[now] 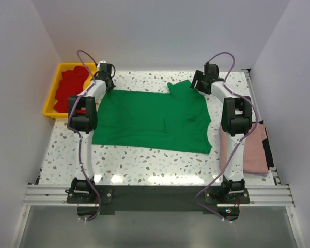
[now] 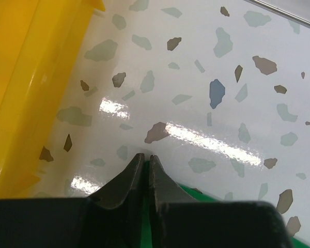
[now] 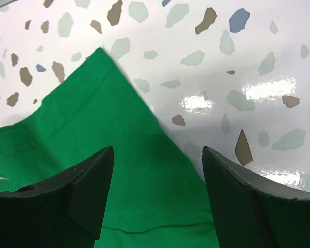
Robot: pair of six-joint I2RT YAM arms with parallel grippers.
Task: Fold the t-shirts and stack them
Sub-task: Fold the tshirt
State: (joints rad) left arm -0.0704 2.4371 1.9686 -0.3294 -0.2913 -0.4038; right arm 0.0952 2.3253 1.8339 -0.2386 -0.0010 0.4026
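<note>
A bright green t-shirt point(image 1: 155, 119) lies spread flat in the middle of the table, one sleeve folded up at its far right. My left gripper point(image 1: 106, 77) is at the shirt's far left corner, shut on the green cloth point(image 2: 144, 206), which shows between the jaws. My right gripper point(image 1: 200, 80) is open over the shirt's far right sleeve point(image 3: 108, 155), its jaws wide apart and holding nothing. Several red t-shirts point(image 1: 72, 85) lie in a yellow tray point(image 1: 54, 85). A dusty pink t-shirt point(image 1: 253, 150) lies folded at the right, partly behind the right arm.
The yellow tray's wall point(image 2: 20, 98) stands close to the left of my left gripper. White walls enclose the table on three sides. A metal rail point(image 1: 258, 103) runs along the table's right edge. Bare speckled table point(image 1: 144, 160) shows in front of the green shirt.
</note>
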